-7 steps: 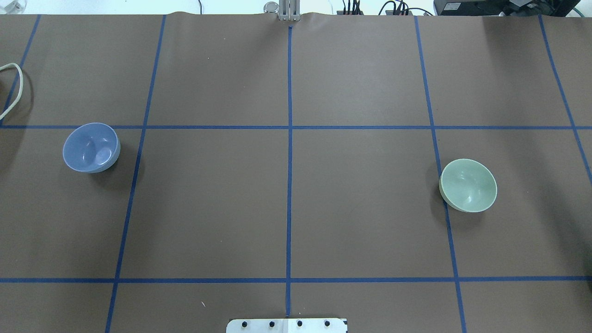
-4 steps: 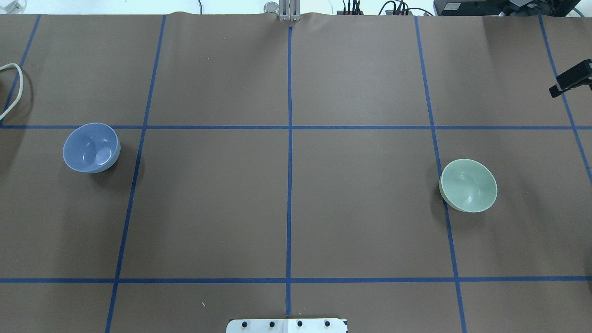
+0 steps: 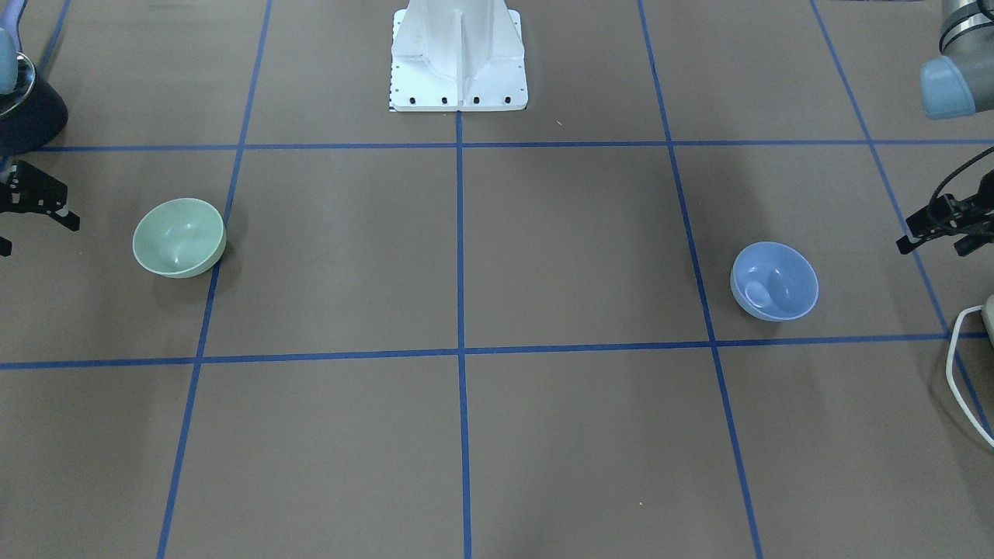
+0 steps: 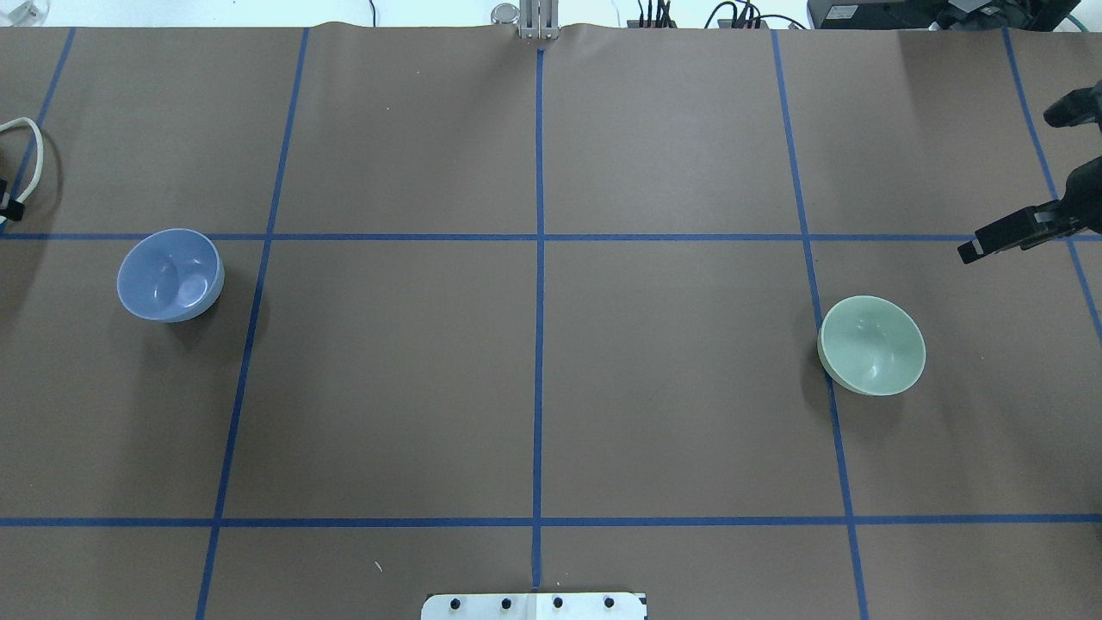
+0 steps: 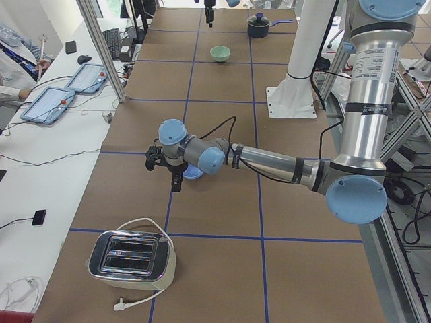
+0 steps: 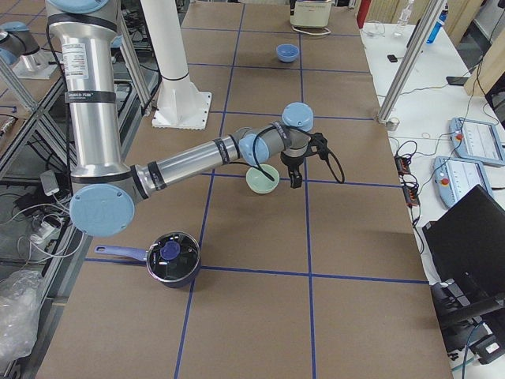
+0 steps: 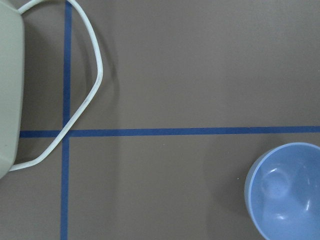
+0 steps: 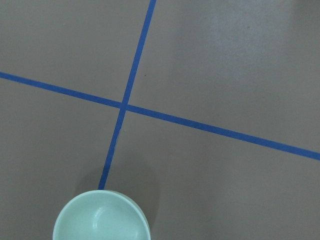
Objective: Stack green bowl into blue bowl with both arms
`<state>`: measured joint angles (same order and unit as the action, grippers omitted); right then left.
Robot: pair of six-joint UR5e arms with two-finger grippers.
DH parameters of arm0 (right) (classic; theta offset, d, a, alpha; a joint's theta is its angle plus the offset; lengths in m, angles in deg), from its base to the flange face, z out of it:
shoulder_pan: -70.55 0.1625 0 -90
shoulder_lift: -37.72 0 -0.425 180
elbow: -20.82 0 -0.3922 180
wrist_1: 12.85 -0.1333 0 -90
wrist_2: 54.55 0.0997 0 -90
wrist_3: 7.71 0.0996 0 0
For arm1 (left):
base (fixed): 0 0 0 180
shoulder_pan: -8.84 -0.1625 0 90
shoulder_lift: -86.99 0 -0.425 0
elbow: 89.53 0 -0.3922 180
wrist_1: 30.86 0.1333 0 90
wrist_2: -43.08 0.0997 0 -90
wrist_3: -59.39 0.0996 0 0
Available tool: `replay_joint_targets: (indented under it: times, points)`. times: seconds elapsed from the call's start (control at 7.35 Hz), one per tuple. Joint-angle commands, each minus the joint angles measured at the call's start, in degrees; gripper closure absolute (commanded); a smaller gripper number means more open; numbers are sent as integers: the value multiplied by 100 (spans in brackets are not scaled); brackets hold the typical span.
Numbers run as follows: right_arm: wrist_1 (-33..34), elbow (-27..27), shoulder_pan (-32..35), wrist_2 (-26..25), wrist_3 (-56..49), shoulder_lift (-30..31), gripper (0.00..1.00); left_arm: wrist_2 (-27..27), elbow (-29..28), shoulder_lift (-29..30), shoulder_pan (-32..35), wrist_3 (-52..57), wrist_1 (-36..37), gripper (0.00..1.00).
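The green bowl stands upright on the right half of the table; it also shows in the front view and at the bottom of the right wrist view. The blue bowl stands upright on the left half, and shows in the front view and the left wrist view. My right gripper hangs open and empty at the right edge, beyond and to the right of the green bowl. My left gripper hangs open and empty at the table's left edge, apart from the blue bowl.
A toaster with a white cable sits at the left end of the table. A dark pot with a lid stands at the right end. The white base pedestal stands at the robot's side, in the middle.
My right gripper has come in from the right edge and moved further left and down toward the green bowl. A bit of the left gripper now shows at the left edge. The bowls have not moved.
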<state>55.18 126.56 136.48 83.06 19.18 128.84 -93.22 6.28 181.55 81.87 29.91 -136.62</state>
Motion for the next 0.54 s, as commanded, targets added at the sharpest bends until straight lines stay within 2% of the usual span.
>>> replay_joint_targets:
  times: [0.0, 0.14, 0.27, 0.41]
  points:
    - [-1621, -735, -309, -41, 537, 187, 2, 16, -123, 115, -419, -653, -487, 3]
    - [-1887, -939, -335, -49, 554, 187, 3, 16, -202, 211, -577, -908, -663, 3]
    - [-1898, -941, -388, -67, 563, 265, 8, 42, -281, 264, -605, -937, -682, 4]
    - [-1933, -949, -466, -111, 555, 318, 8, 60, -412, 273, -684, -937, -787, 4]
